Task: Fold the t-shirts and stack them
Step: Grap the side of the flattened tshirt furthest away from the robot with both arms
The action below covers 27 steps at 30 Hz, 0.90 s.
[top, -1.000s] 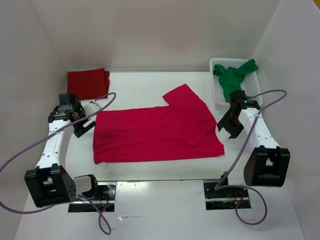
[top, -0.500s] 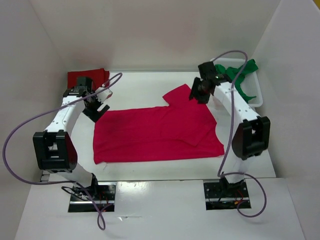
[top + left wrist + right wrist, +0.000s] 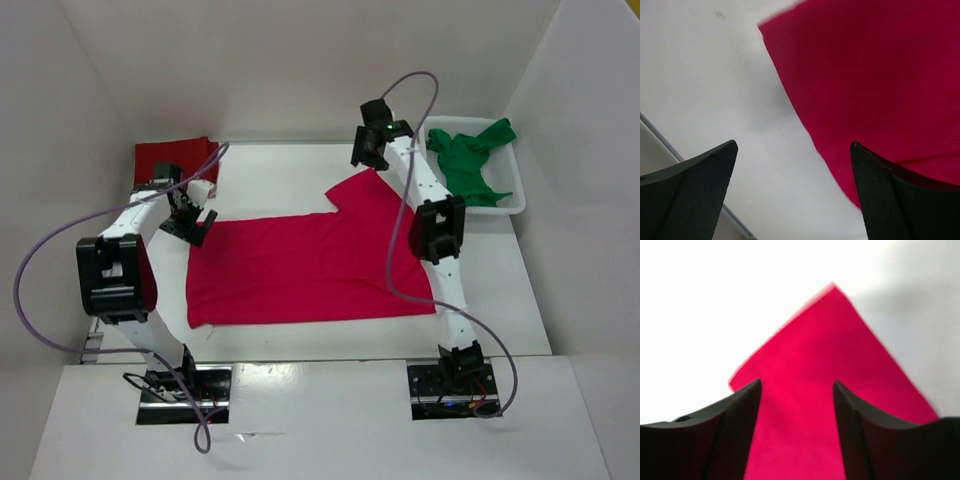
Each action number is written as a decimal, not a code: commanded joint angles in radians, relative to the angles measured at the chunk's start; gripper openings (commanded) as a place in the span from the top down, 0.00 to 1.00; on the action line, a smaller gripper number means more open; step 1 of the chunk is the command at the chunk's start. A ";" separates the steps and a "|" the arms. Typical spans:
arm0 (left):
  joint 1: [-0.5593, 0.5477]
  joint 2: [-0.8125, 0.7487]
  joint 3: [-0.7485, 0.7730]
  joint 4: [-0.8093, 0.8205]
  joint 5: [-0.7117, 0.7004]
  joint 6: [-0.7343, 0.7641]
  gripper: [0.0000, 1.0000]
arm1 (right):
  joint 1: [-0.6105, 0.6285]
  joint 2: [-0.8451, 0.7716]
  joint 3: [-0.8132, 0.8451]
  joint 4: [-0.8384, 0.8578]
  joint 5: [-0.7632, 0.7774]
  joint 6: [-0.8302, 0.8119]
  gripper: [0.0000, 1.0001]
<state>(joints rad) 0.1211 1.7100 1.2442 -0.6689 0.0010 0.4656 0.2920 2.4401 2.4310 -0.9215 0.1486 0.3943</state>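
Your crimson short-sleeved cloth t-shirt (image 3: 310,265) lies flat on the white table (image 3: 280,180), its long axis running left to right and one sleeve pointing far. The sleeve tip sits just beyond your right gripper (image 3: 796,385), whose fingers are partly spread and empty. Your left gripper (image 3: 793,146), fingers wide, straddles the shirt's far-left edge.

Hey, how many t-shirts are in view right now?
3. The crimson t-shirt lies spread out centrally; the dark red t-shirt sits folded at the far left; the green t-shirt is bunched in the white basket, far right. Others could hide beneath it.
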 commanded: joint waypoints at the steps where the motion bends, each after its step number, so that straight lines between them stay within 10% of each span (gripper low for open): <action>1: 0.002 0.055 0.104 0.118 0.068 -0.117 0.00 | 0.024 0.126 0.224 -0.056 0.083 -0.023 0.34; 9: 0.029 0.177 0.127 0.158 0.068 -0.162 0.00 | 0.021 0.390 0.474 0.042 0.181 -0.009 0.31; 27: 0.038 0.312 0.205 0.158 0.090 -0.193 0.00 | 0.026 0.467 0.491 0.193 0.306 -0.124 0.26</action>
<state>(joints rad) 0.1509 1.9957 1.4132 -0.5159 0.0727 0.3016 0.3183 2.8841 2.9025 -0.8146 0.4717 0.3016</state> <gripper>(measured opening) 0.998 0.737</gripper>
